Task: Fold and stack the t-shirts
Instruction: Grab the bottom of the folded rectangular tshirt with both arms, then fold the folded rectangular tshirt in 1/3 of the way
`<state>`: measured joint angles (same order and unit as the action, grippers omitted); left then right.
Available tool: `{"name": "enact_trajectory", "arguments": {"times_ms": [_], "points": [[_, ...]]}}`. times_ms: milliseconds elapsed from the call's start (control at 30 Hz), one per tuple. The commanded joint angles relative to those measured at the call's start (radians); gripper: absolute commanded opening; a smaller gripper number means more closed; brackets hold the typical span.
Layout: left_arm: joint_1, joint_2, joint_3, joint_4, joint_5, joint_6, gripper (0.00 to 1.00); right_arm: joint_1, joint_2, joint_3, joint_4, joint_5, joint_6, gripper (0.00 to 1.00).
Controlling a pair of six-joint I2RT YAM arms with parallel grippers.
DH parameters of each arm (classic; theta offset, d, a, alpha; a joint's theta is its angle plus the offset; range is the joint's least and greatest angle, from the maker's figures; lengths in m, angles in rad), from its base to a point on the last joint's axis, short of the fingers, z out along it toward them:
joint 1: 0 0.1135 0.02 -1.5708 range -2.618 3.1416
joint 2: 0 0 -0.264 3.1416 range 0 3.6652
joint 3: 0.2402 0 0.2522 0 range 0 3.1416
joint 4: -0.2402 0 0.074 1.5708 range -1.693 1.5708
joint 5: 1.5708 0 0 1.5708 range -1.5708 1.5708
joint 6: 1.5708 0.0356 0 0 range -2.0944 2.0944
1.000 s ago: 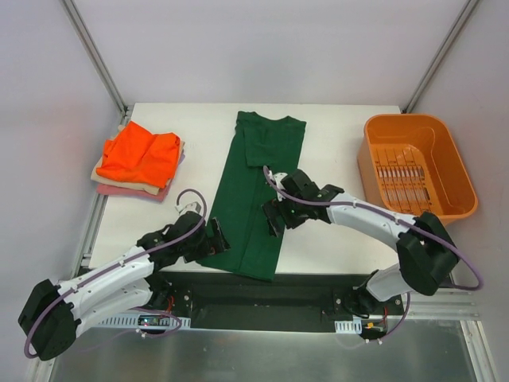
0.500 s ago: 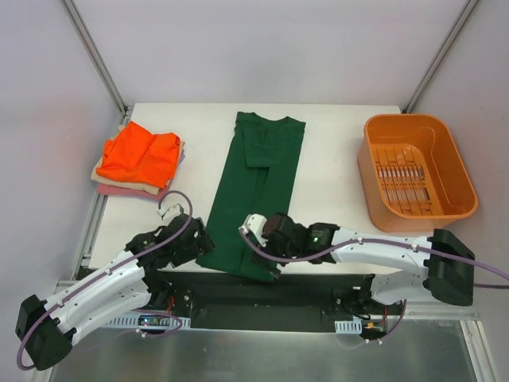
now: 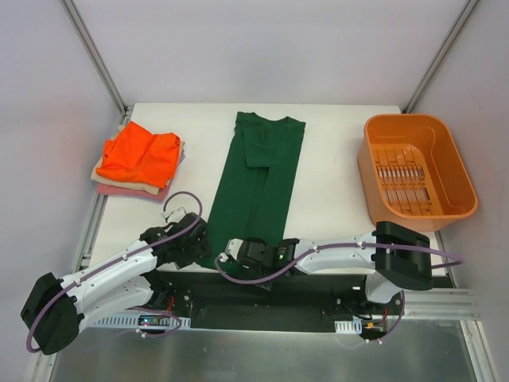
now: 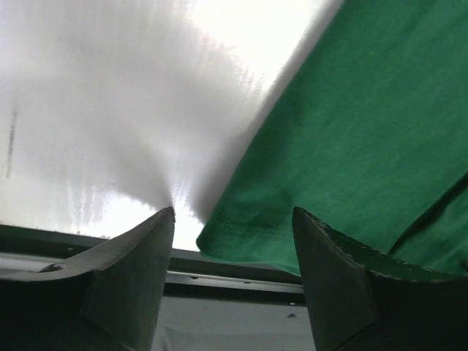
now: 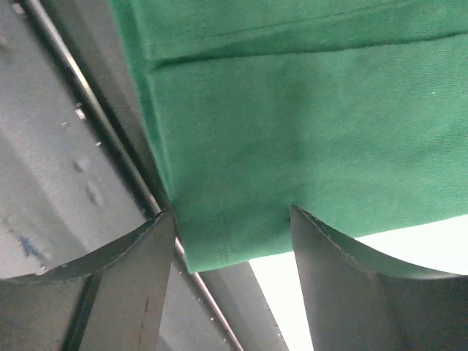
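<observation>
The dark green t-shirt (image 3: 258, 187) lies folded into a long strip down the table's middle, its hem hanging over the near edge. My left gripper (image 3: 200, 241) is open at the hem's left corner (image 4: 241, 234), which sits between its fingers. My right gripper (image 3: 236, 256) is open at the hem's right corner (image 5: 219, 241), which lies between its fingers over the table edge. The orange t-shirt (image 3: 141, 153) tops a stack of cream and pink folded shirts (image 3: 131, 189) at the far left.
An orange plastic basket (image 3: 416, 171) stands at the right of the table. The dark frame rail (image 3: 262, 290) runs along the table's near edge beneath both grippers. Grey walls and metal posts enclose the table.
My right arm swept from the middle of the green t-shirt down and left to its near hem. My left gripper shifted slightly at the hem's left corner.
</observation>
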<state>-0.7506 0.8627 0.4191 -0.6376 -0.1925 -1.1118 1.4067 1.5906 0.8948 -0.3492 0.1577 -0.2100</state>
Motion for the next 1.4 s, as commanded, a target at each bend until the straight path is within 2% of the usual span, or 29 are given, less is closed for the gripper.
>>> {"name": "enact_trajectory", "arguments": {"times_ms": [0, 100, 167, 200, 267, 400, 433, 500, 600, 1000, 1167, 1367], "points": [[0.008, 0.036, -0.023, 0.065, 0.031, -0.017, 0.60, 0.002, 0.049, 0.046, 0.000, 0.118, 0.027, 0.63], [0.008, 0.055, -0.026, 0.072, 0.030, -0.022, 0.54, 0.002, 0.081, 0.046, -0.002, 0.147, 0.053, 0.61], [0.008, 0.062, -0.032, 0.078, 0.030, -0.026, 0.48, 0.002, 0.098, 0.038, 0.003, 0.189, 0.067, 0.55], [0.010, 0.064, -0.034, 0.079, 0.031, -0.028, 0.40, 0.002, 0.104, 0.039, -0.005, 0.204, 0.072, 0.53], [0.008, 0.067, -0.034, 0.084, 0.036, -0.028, 0.30, 0.002, 0.100, 0.039, -0.011, 0.215, 0.081, 0.48], [0.010, 0.061, -0.017, 0.090, 0.022, -0.019, 0.03, 0.002, 0.056, 0.030, -0.013, 0.227, 0.084, 0.30], [0.008, 0.059, -0.011, 0.090, 0.019, -0.016, 0.00, 0.002, 0.043, 0.027, -0.016, 0.230, 0.083, 0.26], [0.010, 0.059, 0.006, 0.090, 0.015, -0.007, 0.00, 0.000, 0.019, 0.023, -0.014, 0.232, 0.078, 0.17], [0.008, 0.052, 0.032, 0.090, 0.011, 0.004, 0.00, 0.000, -0.003, 0.020, -0.016, 0.227, 0.064, 0.11], [0.019, 0.022, 0.158, 0.170, -0.071, 0.104, 0.00, -0.104, -0.106, 0.035, -0.028, 0.201, 0.064, 0.03], [0.085, 0.125, 0.245, 0.268, -0.073, 0.153, 0.00, -0.231, -0.136, 0.024, 0.028, 0.220, 0.077, 0.02], [0.207, 0.301, 0.369, 0.407, 0.066, 0.263, 0.00, -0.373, -0.132, 0.049, 0.095, 0.207, 0.037, 0.02]]}}
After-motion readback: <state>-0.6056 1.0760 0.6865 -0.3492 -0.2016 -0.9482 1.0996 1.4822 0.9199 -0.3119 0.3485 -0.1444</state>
